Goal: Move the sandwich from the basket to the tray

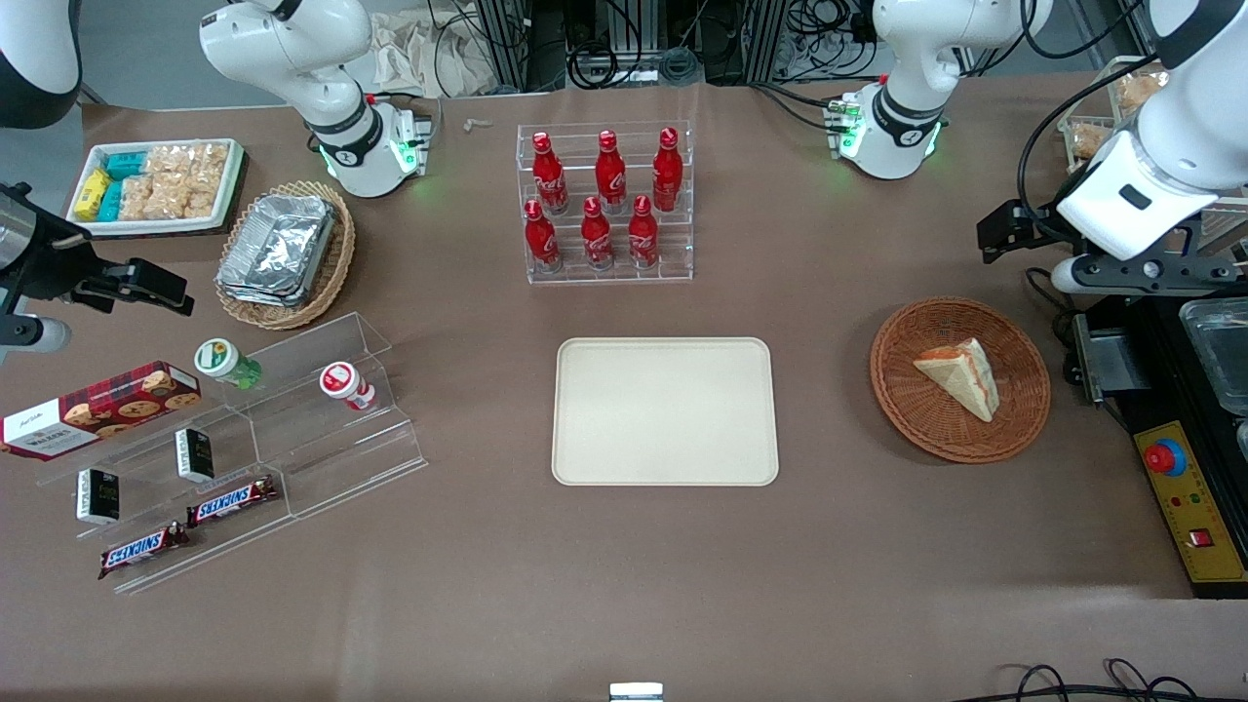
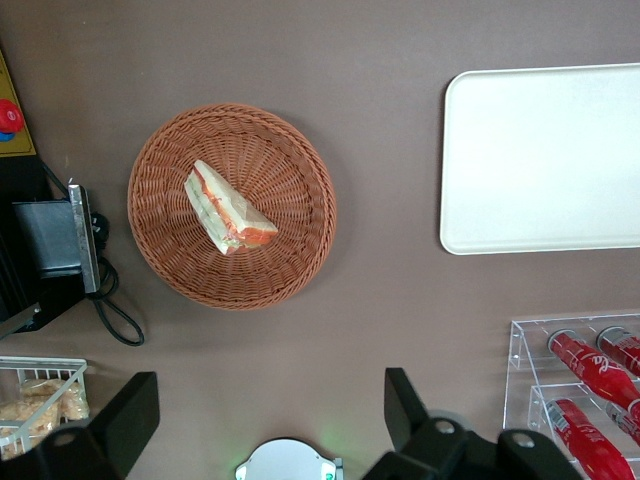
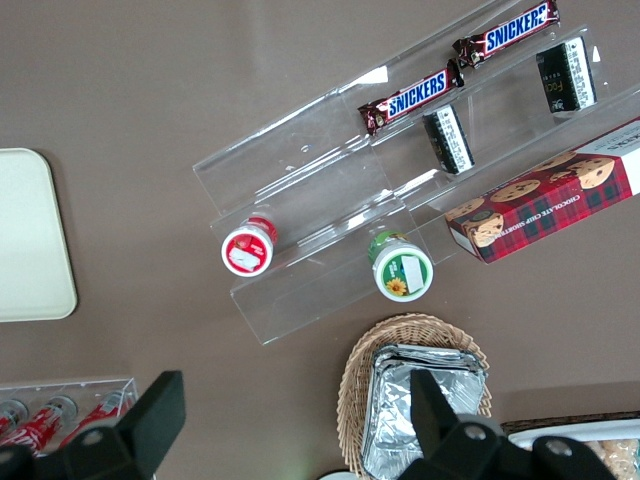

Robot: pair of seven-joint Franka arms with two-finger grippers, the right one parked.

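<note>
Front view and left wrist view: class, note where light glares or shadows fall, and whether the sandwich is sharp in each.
Front view: even light, glints on the foil trays, sandwich sharp. Left wrist view: the basket casts a soft shadow on the table, the sandwich is crisp, and the open end effector, high above the table, looks slightly soft.

Robot lab: cables (image 1: 624, 39), emergency-stop box (image 1: 1185, 507)

White arm, black gripper (image 2: 270, 420), green base lights
</note>
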